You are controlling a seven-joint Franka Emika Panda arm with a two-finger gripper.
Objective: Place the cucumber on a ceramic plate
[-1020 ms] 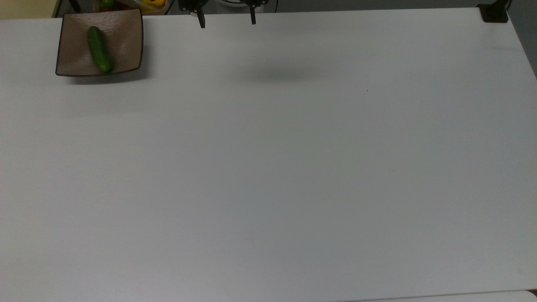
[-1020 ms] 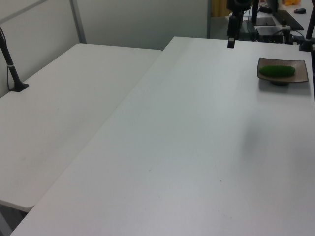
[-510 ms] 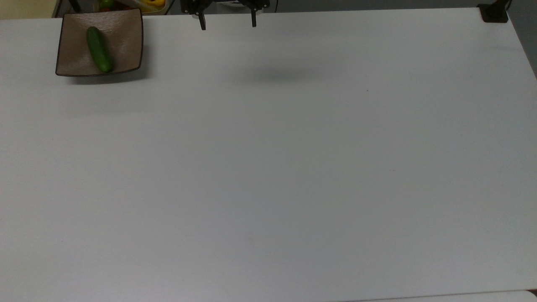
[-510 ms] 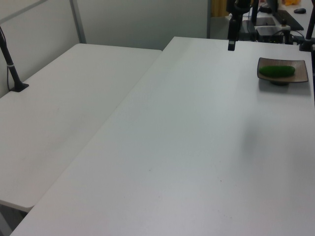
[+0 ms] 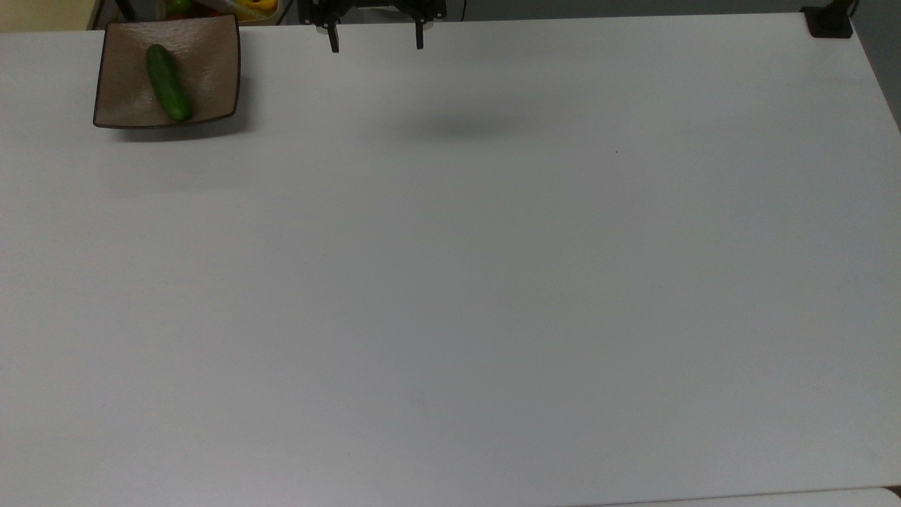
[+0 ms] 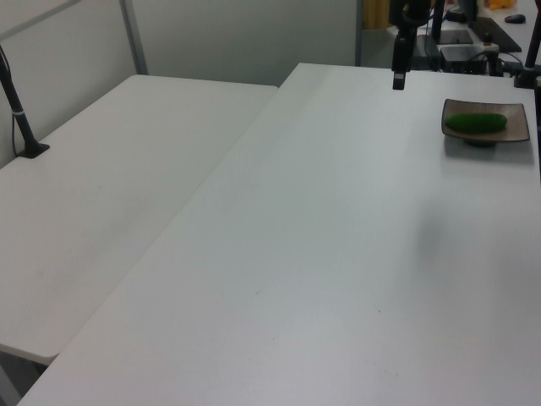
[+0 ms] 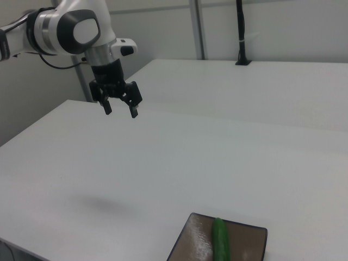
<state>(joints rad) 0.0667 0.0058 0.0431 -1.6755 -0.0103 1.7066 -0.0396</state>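
1. The cucumber [image 5: 167, 83] lies on the ceramic plate [image 5: 211, 63], a little toward the top view's left of the plate's middle, its length running from the plate's far edge toward the near one at a slight slant.
2. The ceramic plate is square, taupe-brown with a thin dark rim, and it sits on the white surface [image 5: 450, 282] in the far corner at the top view's left.
3. In the left view, the cucumber [image 6: 476, 123] lies crosswise on the plate [image 6: 517, 128], close to the surface's edge on the left view's right.
4. In the right view, the plate [image 7: 247, 239] is at the bottom edge, and the cucumber [image 7: 220, 241] lies on it pointing away from the camera.
5. The end effector [image 5: 376, 41] hangs in the air above the far edge of the surface, well apart from the plate, with its two dark fingers [image 5: 334, 42] spread wide and nothing between them.
6. The right view shows the end effector [image 7: 121, 109] pointing down from the white arm [image 7: 70, 30], well above the surface, with a soft shadow [image 7: 103, 204] on the surface below.
7. A second white table [image 6: 110, 194] stands beside the surface on the left view's left.
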